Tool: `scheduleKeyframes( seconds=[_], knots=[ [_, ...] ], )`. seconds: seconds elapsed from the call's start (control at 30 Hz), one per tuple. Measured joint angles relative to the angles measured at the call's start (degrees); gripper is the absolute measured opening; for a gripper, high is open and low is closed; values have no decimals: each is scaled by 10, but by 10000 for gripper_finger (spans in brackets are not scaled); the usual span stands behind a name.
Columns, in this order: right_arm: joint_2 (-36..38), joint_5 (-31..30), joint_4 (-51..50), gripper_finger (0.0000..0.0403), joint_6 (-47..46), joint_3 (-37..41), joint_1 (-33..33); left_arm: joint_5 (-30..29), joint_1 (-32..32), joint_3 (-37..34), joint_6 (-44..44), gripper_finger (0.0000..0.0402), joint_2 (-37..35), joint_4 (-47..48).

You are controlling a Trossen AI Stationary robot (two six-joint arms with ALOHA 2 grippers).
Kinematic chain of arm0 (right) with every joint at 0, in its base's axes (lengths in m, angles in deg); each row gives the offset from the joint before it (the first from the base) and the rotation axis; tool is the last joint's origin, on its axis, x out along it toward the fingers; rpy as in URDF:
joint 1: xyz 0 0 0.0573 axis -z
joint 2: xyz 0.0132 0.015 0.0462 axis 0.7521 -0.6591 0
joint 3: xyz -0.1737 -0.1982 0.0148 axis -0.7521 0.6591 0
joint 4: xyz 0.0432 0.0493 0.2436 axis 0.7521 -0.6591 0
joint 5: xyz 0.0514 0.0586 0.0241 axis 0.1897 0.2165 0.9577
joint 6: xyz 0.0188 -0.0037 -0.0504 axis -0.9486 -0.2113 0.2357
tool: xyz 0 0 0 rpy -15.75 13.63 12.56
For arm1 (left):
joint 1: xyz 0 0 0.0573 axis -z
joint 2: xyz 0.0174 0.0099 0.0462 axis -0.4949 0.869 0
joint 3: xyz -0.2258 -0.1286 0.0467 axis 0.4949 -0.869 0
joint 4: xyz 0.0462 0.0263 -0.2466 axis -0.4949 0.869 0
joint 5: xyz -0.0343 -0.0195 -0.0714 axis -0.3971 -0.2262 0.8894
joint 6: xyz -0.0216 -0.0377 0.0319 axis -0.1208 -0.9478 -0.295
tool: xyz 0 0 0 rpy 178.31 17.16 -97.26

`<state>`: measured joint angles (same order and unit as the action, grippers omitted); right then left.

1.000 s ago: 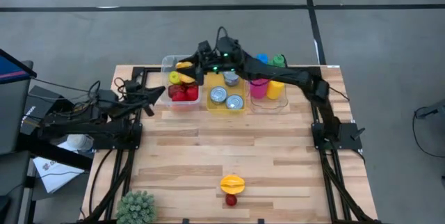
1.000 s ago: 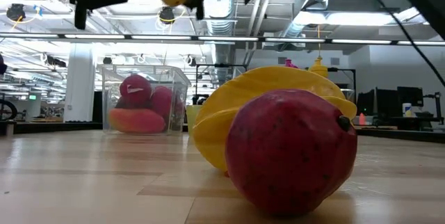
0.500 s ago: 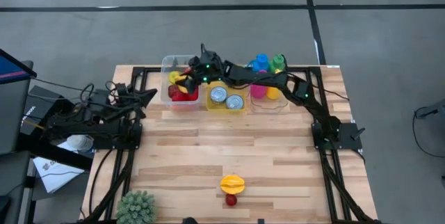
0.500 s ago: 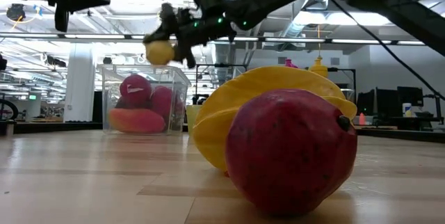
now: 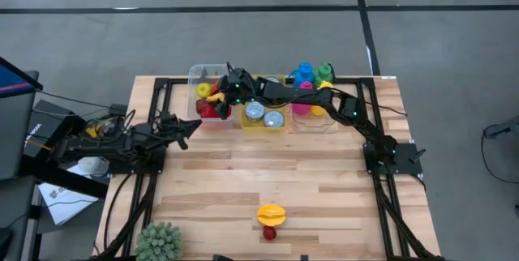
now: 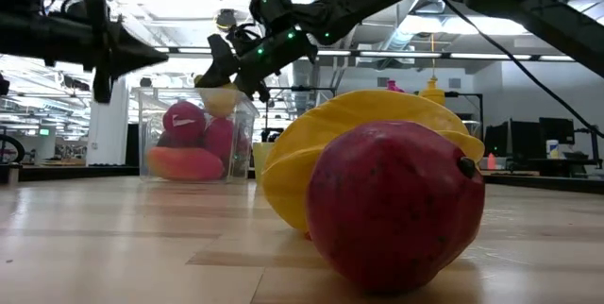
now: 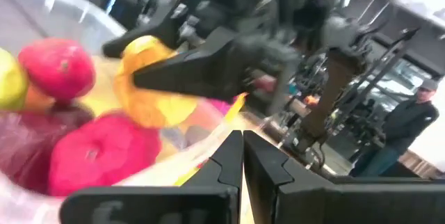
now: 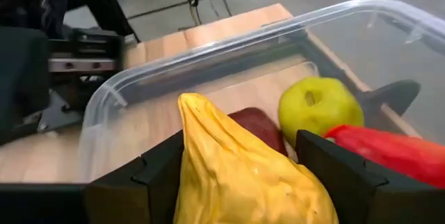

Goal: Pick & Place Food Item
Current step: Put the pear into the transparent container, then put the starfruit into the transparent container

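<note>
My right gripper (image 5: 220, 95) reaches across the far side of the table and holds a yellow fruit (image 8: 240, 175), over the clear bin (image 5: 197, 74) near the far edge. The bin holds a green apple (image 8: 320, 109) and red fruits (image 6: 184, 120). In the low view the yellow fruit (image 6: 219, 98) sits at the height of the bin's rim. My left gripper (image 5: 191, 125) is shut and hovers near the bin's near-left corner, holding nothing. A yellow ridged fruit (image 5: 271, 212) and a red fruit (image 5: 269, 233) lie on the table by the near edge. My right gripper pinches the yellow fruit between its two fingers (image 8: 160, 172), one on each side of its wide part (image 8: 208, 182). The fingers slant down from the table's right side. The fruit is down at the top of the fruits in the bin, its pointed end (image 8: 188, 102) sticking out ahead of the fingertips.
To the right of the clear bin stand a yellow bin with cans (image 5: 263, 113) and a clear bin with coloured bottles (image 5: 312, 99). A green plant (image 5: 158, 243) sits at the near-left corner. Bare wood lies across the table's middle (image 5: 268, 164).
My right gripper has carried the yellow fruit toward the near edge and down, from above the bins to the clear bin's rim. My left gripper has come down and moved toward the near edge, staying shut.
</note>
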<state>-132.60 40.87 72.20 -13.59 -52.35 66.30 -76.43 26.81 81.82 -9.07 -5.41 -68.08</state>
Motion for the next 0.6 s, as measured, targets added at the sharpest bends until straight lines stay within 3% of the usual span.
scheduleKeyframes(
  seconds=[0.3,0.6],
  knots=[
    [-2,-28,-47,280,52,-17,-6,0,0,0,-28,2,40,21],
    [1,-33,-82,347,74,-70,-6,1,0,0,-28,5,72,2]
  ],
)
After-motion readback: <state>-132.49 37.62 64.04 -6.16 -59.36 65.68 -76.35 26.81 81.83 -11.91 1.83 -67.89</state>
